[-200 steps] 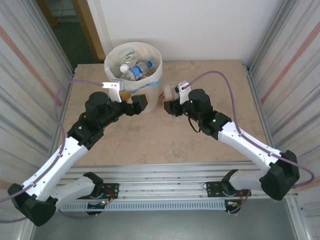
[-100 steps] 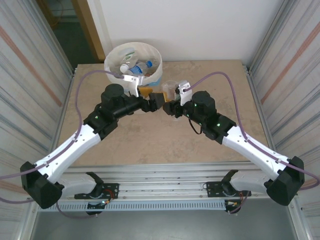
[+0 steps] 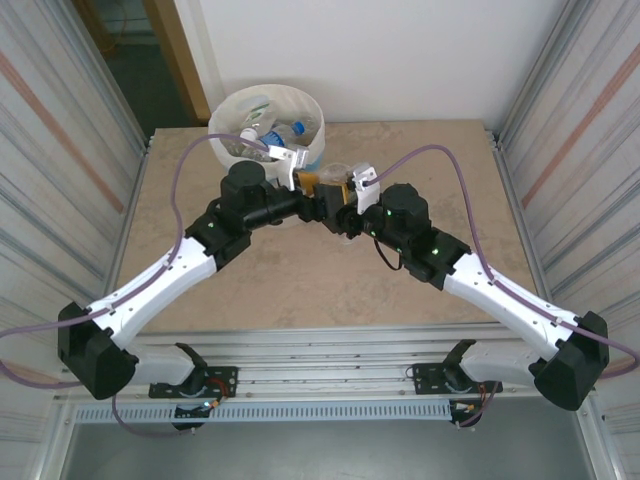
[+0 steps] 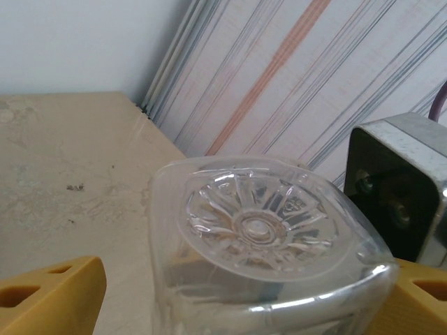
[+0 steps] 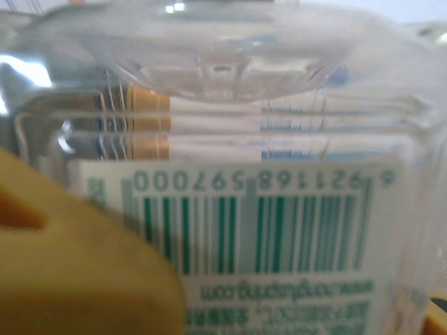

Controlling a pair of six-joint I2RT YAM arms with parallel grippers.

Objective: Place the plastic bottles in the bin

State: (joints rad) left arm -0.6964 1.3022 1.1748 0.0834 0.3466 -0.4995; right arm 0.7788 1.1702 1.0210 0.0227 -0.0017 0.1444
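1. We are seeing several plastic bottles (image 3: 262,135) lying inside the bin (image 3: 316,118).
2. Just in front of the bin, the left gripper (image 3: 320,192) is standing open around the clear bottle (image 4: 258,230).
3. The right gripper (image 3: 347,208) is clamping the clear bottle there.

I see a beige, stone-patterned table (image 3: 300,290) at frame centre. A plain white wall (image 3: 400,50) closes the top. Light striped walls (image 3: 50,150) with a reddish stripe flank left and right. A wooden door frame (image 3: 170,50) stands upper left.
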